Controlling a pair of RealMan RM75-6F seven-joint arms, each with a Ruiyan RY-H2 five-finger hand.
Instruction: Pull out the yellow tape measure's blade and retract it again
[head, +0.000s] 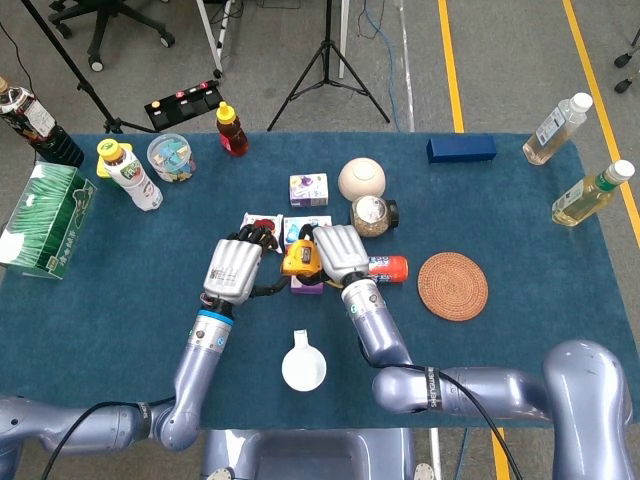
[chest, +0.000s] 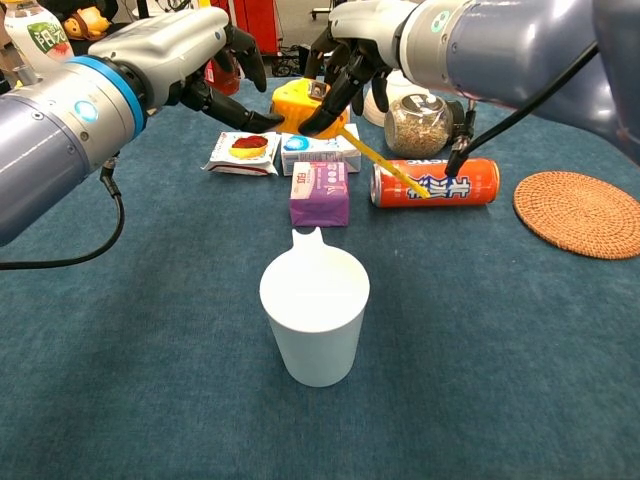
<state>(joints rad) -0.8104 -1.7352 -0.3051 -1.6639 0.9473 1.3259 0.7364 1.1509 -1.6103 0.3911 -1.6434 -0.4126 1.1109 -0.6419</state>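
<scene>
My right hand (head: 338, 252) (chest: 355, 50) grips the yellow tape measure (head: 297, 258) (chest: 298, 103) and holds it in the air above the small boxes. Its yellow blade (chest: 390, 165) runs out of the case, slanting down to the right, and its tip hangs in front of the orange can (chest: 465, 180). My left hand (head: 232, 268) (chest: 200, 60) hovers just left of the case with its fingers curled and apart, holding nothing. Its thumb reaches close to the case's left side; I cannot tell whether it touches.
A white cup (chest: 315, 320) stands near the front edge. Below the hands lie a purple box (chest: 320, 192), a white and blue carton (chest: 320, 150) and a snack packet (chest: 243, 152). A glass jar (chest: 415, 125) and a woven coaster (head: 452, 285) sit to the right.
</scene>
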